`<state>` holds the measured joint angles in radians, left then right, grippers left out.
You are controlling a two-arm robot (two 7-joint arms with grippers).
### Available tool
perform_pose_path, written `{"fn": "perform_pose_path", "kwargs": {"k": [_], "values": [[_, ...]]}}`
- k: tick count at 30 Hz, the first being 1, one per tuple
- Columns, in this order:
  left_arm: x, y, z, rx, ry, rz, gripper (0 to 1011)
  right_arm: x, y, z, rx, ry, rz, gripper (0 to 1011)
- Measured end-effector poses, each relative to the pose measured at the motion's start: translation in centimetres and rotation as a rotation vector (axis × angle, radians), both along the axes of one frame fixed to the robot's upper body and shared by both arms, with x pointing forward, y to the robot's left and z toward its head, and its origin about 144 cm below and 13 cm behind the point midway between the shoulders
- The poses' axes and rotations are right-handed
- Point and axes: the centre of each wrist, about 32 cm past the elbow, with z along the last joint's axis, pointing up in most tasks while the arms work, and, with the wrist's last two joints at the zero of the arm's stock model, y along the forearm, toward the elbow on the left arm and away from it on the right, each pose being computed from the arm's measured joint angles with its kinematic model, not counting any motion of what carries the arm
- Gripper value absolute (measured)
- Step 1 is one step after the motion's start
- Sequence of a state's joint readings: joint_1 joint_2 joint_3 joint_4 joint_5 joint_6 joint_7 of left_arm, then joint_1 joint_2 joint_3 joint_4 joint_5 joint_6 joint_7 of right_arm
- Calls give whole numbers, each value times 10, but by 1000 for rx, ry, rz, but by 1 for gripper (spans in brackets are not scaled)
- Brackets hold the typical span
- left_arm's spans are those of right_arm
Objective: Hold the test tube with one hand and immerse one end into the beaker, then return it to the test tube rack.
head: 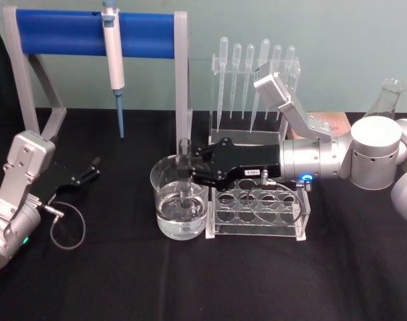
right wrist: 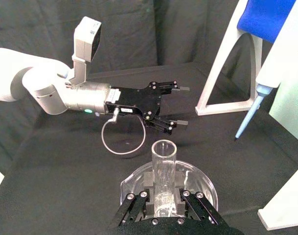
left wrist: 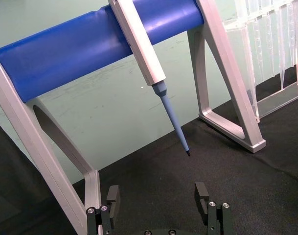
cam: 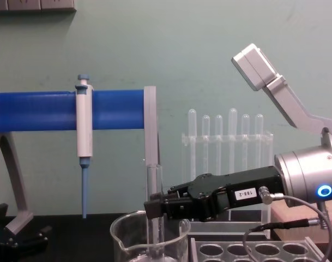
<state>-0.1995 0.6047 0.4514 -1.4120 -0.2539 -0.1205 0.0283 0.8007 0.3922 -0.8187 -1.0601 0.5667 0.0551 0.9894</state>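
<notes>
Up front on the bench (head: 190,281), the beaker (head: 158,194) sits just beside the test tube rack (head: 283,217). The right gripper (head: 186,175) is clamped on the upright test tube (head: 184,148), whose bottom end is dunked in the beaker. The left gripper (head: 94,167) is further left, jaws spread and empty.

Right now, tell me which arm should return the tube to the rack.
Right. The right gripper holds the test tube upright in the beaker, beside the rack. The left gripper sits apart near the pipettor stand, jaws open and empty.

The beaker (head: 164,204) and test tube rack (head: 260,215) stand side by side midway across the black table (head: 190,287). A blue-barred stand (head: 63,33) and pipette rack (head: 220,127) line its far edge.
</notes>
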Motion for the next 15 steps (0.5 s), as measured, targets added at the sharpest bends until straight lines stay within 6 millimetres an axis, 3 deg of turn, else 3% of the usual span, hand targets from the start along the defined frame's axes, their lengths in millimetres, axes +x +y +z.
{"fn": "perform_pose_path", "kwargs": {"k": [15], "values": [[0,0,0,0,0,0,1000,0,0,0,1,0,-1,224]]}}
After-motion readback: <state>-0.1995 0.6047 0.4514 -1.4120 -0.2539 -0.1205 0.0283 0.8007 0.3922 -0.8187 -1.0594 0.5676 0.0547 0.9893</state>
